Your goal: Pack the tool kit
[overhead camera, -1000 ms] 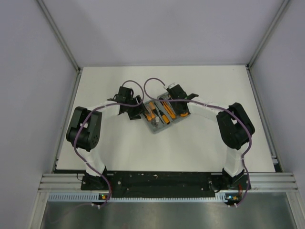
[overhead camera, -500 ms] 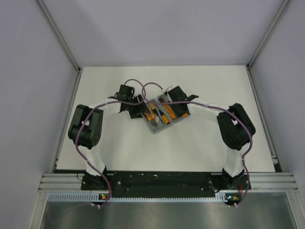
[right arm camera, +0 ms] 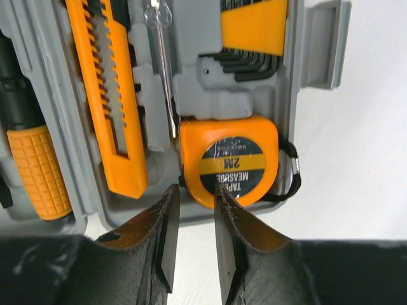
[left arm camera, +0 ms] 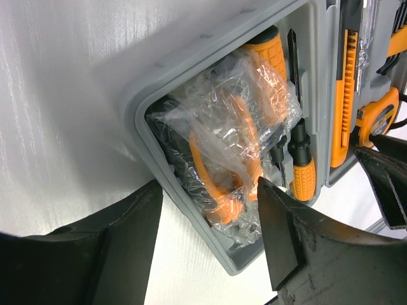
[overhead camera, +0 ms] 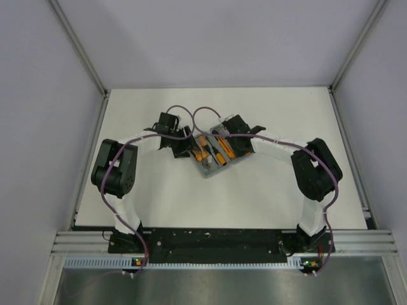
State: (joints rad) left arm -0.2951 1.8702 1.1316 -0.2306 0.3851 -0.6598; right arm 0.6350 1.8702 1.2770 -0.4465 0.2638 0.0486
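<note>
The left fingers (left arm camera: 127, 248) are spread wide and nothing is clamped between them. They straddle one corner of the open tool kit case (left arm camera: 137, 95): one finger is set just outside the grey end wall, above the surface (left arm camera: 57, 95), and the other is set over the tray. Between them, a pair of orange-handled pliers (left arm camera: 222, 152) is seen in a crumpled clear bag in the end compartment. Whether either finger touches the case cannot be told. Beside the bag, a short screwdriver (left arm camera: 302, 171) with an orange ribbed grip is seated in its slot.

The right fingers (right arm camera: 152, 235) are set a narrow gap apart and nothing is held. They are placed at the opposite end of the case, over its rim and just beside the lower corner of the orange tape measure (right arm camera: 232, 165), which is seated in its recess. An orange utility knife (right arm camera: 105, 95), a thin clear-handled screwdriver (right arm camera: 162, 63) and a set of hex keys (right arm camera: 254, 28) are seated in adjacent slots.

In the top view, the case is seen lying open and askew at the middle of the surface, between the two arms.
</note>
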